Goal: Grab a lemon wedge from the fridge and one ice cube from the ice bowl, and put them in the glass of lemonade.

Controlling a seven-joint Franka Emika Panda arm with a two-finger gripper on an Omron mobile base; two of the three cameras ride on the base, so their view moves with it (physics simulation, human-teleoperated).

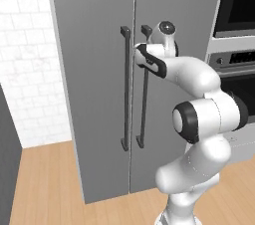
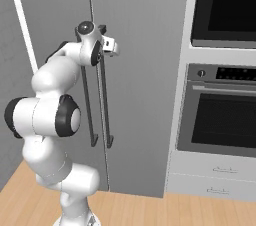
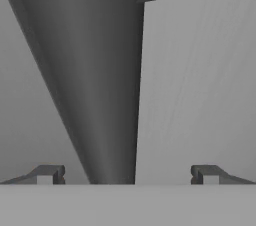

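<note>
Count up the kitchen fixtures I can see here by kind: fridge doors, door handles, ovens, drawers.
Fridge doors: 2
Dark bar handles: 2
Ovens: 2
Drawers below the ovens: 2
Total: 8

White brick wall (image 1: 30,64) on the left, with thin grey lines between the bricks. Light brown wood floor (image 1: 50,184) below, made of long boards. Dark grey panel (image 1: 7,159) at the far left edge, standing on the floor. Black oven (image 2: 222,5) up high on the right, set in a pale frame. Second oven (image 2: 220,120) under it, silver, with a dark window and a long bar across the top. One small knob and a dark strip above that bar. Two pale drawers (image 2: 215,180) at the bottom, each with a small handle. Soft, even light everywhere.
</note>
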